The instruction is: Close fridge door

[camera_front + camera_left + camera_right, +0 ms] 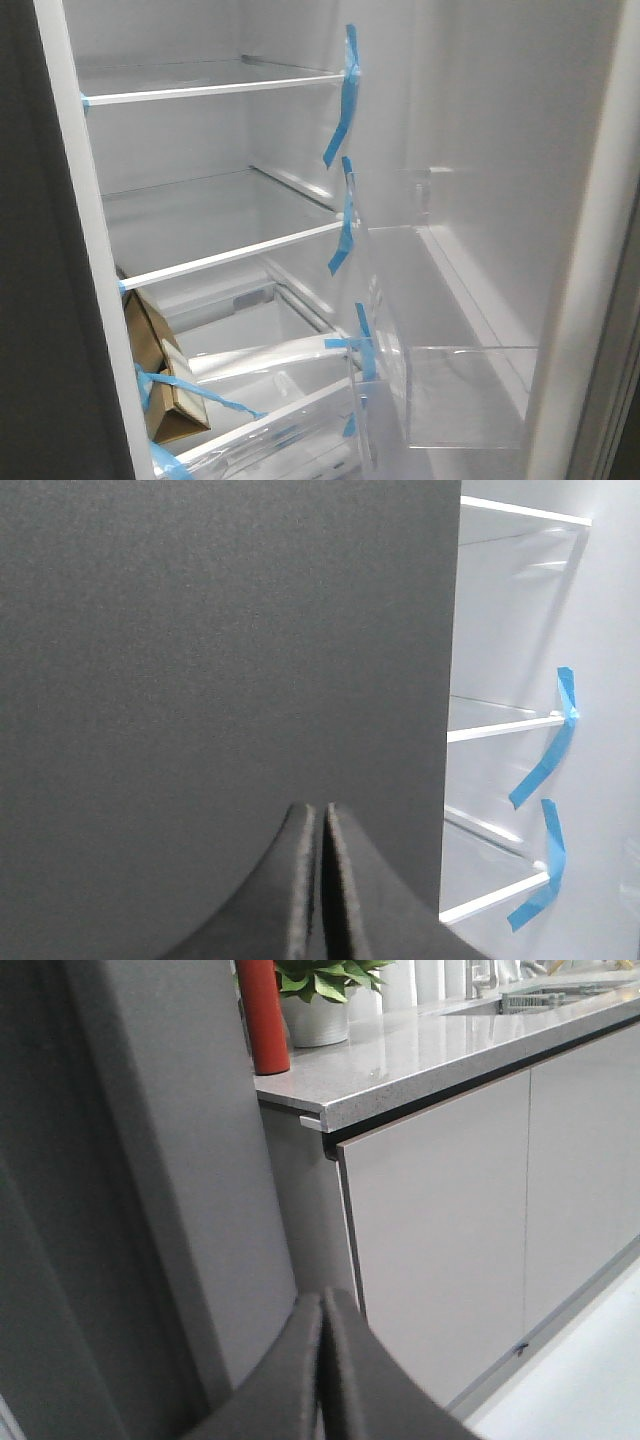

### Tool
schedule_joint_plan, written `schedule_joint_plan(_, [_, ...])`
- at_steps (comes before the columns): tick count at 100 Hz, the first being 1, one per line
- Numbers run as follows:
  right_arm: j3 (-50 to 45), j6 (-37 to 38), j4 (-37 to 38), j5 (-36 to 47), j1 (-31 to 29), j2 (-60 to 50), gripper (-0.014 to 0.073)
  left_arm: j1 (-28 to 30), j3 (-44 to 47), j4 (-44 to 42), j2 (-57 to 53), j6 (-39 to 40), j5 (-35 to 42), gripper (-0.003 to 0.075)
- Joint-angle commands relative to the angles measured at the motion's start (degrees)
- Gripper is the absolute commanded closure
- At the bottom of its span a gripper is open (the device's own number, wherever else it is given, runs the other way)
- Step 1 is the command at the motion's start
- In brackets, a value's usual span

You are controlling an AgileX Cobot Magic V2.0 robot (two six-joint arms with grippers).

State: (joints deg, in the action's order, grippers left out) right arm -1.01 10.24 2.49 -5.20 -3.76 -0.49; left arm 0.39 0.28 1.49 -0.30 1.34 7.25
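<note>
front view: fridge door (520, 200) open | left claw (322, 880) closed | right claw (322, 1370) closed

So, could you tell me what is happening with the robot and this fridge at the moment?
The fridge door stands open: the front view looks straight into the white interior, with glass shelves taped in blue and a cardboard box low down. The door's clear bins face the camera. The left gripper is shut, in front of a dark grey panel. The right gripper is also shut, beside the pale kitchen cabinets. Neither holds anything, so the closing is not yet done.
</note>
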Motion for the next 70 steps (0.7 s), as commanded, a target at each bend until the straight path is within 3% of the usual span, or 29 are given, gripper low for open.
schedule_joint_plan(1, [1.16, -0.08, -2.49, 3.92, -0.20, -1.21, 0.0639, 0.09, 2.01, 0.23, -0.64, 0.11, 4.18, 0.0740])
schedule_joint_plan(18, [7.72, -0.08, -8.97, -4.32, -0.20, -1.21, 0.0639, 0.09, 2.01, 0.23, -0.64, 0.11, 4.18, 0.0740])
schedule_joint_plan(39, [20.42, -1.60, -8.58, -17.36, 0.00, -0.32, 0.0639, 0.09, 2.01, 0.23, -0.64, 0.11, 4.18, 0.0740])
schedule_joint_plan(70, [37.34, -11.72, -8.39, -26.27, 0.00, 6.14, 0.0639, 0.09, 2.01, 0.23, -0.64, 0.11, 4.18, 0.0740])
